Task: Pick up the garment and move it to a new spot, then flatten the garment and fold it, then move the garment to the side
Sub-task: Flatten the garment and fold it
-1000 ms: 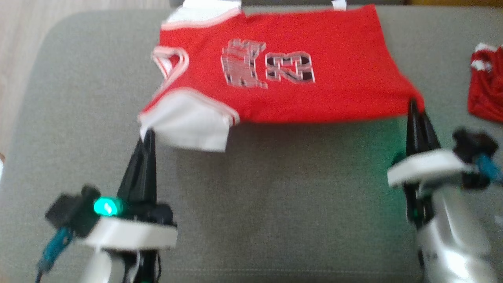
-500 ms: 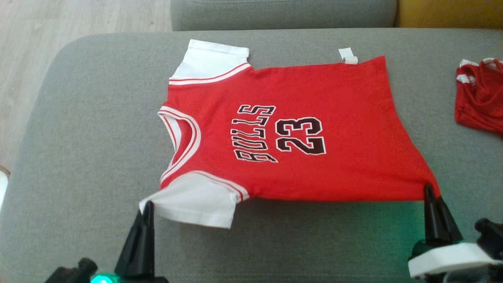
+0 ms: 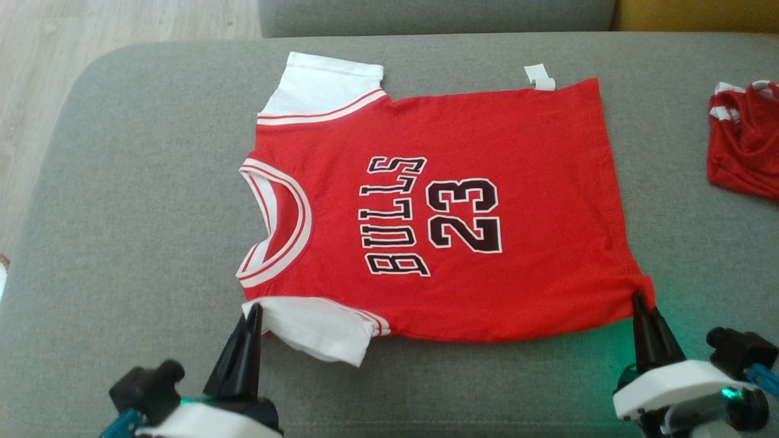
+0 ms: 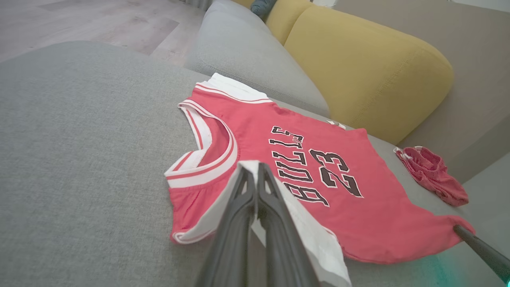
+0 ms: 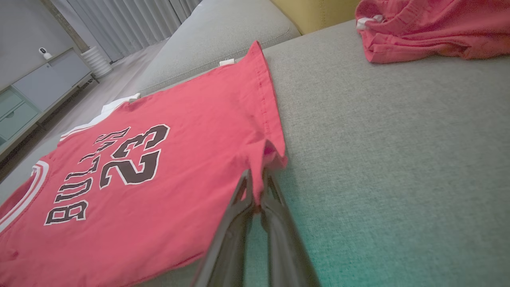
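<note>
Both grippers are pinched shut on the near edge of the garment. The left gripper [image 3: 255, 309] has its two dark fingers closed flat on the cuff of the near white sleeve [image 3: 316, 328]. The right gripper [image 3: 639, 299] is clamped on the near hem corner [image 3: 640, 285], which puckers up into its tips.

A broad grey woven sofa seat [image 3: 122, 213] carries everything, with a yellow upholstered back cushion [image 4: 358, 71] behind it. Spread across the middle of the seat lies the red short-sleeved jersey with white sleeves and black "BULLS 23" lettering [image 3: 517, 152], print up, collar toward the robot's left and hem toward its right. Its body lies smooth. Only the near sleeve is lifted and curled over at the cuff, and the held hem corner is drawn into a small peak.

Well apart on the robot's right sits a crumpled red mesh garment with white trim [image 3: 745, 152], untouched. A small white tag [image 3: 540, 79] sticks out at the far hem corner.

By the look of it, the jersey is in its new spot and the flattening is nearly finished, with the fold not yet begun. The next move probably calls for both arms to work level and together. Either they tug the near edge taut and set it down, or they lift it evenly and carry it over toward the far edge so the sleeve does not bunch.
</note>
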You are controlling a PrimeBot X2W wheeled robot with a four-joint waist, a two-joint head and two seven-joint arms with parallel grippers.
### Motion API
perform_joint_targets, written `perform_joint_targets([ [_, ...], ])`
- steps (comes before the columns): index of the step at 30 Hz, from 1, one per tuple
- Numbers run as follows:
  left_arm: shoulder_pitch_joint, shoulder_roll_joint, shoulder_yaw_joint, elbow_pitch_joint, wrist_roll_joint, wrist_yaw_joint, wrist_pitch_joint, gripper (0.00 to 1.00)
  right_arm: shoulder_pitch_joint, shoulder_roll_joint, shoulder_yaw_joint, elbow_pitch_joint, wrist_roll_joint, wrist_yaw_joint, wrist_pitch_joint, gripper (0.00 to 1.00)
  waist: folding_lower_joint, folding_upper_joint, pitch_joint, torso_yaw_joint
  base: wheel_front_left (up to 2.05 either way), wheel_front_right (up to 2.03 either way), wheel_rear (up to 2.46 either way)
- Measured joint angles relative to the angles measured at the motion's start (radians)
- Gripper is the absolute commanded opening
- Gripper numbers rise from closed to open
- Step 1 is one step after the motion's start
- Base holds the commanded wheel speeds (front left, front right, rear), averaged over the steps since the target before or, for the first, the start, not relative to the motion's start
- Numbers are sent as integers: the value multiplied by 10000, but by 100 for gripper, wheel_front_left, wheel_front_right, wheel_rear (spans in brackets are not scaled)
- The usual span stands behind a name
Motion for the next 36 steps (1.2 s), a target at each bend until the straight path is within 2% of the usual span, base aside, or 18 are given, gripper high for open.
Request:
perform_joint_targets([
  [11,-2746,-244,33,1960,-153,-316,-109,0,-1687,-6,0,1024,391,0,-541,0,0,0,435,-70,0,0,0],
  [22,-5299,-385,148,4727,-46,-570,-500,0,-4002,-23,-25,3359,351,0,-1049,0,1,0,1129,-137,0,0,0],
  [29,-6357,-550,368,6032,267,-665,-633,0,-5031,-31,153,4730,192,0,-1356,1,2,0,1451,-165,0,0,0],
  [30,-6487,-562,376,6207,332,-700,-635,0,-5172,-31,165,4924,190,0,-1419,7,2,-1,1481,-171,0,0,0],
  [32,-6694,-629,408,6426,397,-708,-635,0,-5447,-35,205,5237,192,0,-1471,47,2,-1,1533,-185,0,0,0],
  [33,-6749,-662,443,6424,445,-711,-635,27,-5590,-38,249,5382,194,0,-1517,88,2,0,1557,-197,0,0,0],
  [34,-6790,-700,483,6412,504,-719,-635,60,-5738,-38,301,5511,194,0,-1547,100,2,0,1577,-211,0,0,0],
  [35,-6827,-757,556,6399,543,-721,-635,99,-5894,-42,357,5630,196,0,-1580,100,2,-1,1594,-223,0,0,0],
  [36,-6844,-819,650,6358,593,-752,-635,100,-6049,-46,416,5731,201,0,-1609,100,2,-1,1605,-229,0,0,0],
])
